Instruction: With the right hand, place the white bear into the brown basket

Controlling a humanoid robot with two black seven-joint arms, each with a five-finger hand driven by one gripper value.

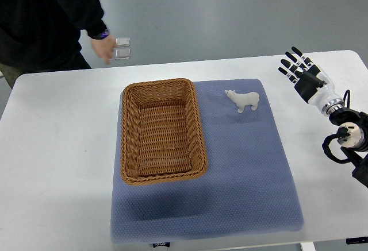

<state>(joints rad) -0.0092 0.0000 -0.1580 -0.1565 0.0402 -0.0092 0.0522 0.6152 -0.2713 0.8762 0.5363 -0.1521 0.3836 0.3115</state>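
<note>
Nearest the camera lies the front edge of a blue-grey textured fabric mat (241, 188), spread over the white worktop (52, 165), probably to mark out the working area and to keep things from sliding; on its left half a brown woven wicker basket (127, 136), rectangular and empty, is set lengthways, its open mouth turned up so that something can be lowered straight in; just beside the basket's far right corner, apart from it, a small white toy polar bear (243, 100) is standing upright on the mat, head towards the basket; it is held by nothing. The right robot hand (302, 73), black-fingered with a white wrist, is seen over the bare worktop near the right edge, well apart from the bear; its fingers are spread and straight and nothing is grasped, so the reach is judged not yet begun. No left arm is shown. Beyond the far edge a person in dark clothing is standing, one hand (105, 49) lowered near two small clear square objects (122, 48) on the floor.
</note>
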